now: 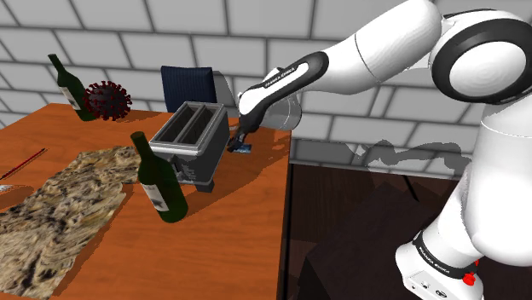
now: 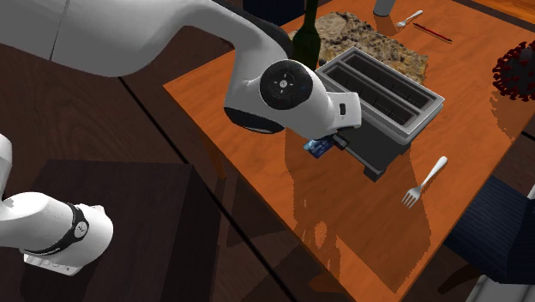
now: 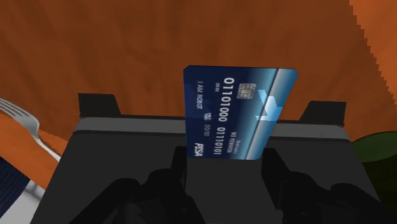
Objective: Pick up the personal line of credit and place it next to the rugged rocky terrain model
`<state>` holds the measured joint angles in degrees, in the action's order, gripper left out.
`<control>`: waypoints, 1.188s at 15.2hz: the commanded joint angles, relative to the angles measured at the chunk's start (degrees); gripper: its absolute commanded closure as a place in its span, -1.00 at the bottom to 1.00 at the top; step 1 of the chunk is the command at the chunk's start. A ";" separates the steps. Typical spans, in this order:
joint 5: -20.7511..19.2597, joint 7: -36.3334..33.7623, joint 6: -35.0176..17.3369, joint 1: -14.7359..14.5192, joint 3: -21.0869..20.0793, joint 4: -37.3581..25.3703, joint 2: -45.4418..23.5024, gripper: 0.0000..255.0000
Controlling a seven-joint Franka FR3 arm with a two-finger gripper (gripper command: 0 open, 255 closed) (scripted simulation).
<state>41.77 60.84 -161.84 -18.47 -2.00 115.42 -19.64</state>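
My black gripper (image 3: 226, 175) is shut on a dark blue credit card (image 3: 236, 114) with white numbers and a chip; the card stands out past the fingertips. In the shoulder view the gripper (image 1: 244, 141) holds the card (image 1: 243, 149) low over the orange table, right beside the grey toaster's (image 1: 192, 136) end. The second exterior view has the card (image 2: 319, 147) under the wrist. The rocky terrain model (image 1: 68, 213), a brown-grey rugged slab, lies on the table at the shoulder view's left, beside the toaster and a bottle; the terrain model (image 2: 369, 39) also appears behind the toaster.
A dark green bottle (image 1: 159, 181) stands between toaster and terrain model. A second bottle (image 1: 66, 85) and a red spiky ball (image 1: 106, 100) are at the back. A white fork (image 2: 426, 182) lies near the toaster. A blue chair (image 1: 186, 85) stands behind the table.
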 commanded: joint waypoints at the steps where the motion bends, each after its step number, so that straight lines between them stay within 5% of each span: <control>1: -1.27 -2.80 -0.90 -2.05 0.21 0.42 0.29 1.00; 18: -18.72 -37.66 -4.24 -30.29 11.44 -8.83 -7.69 1.00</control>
<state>24.26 25.71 -166.29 -46.64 8.34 107.34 -26.79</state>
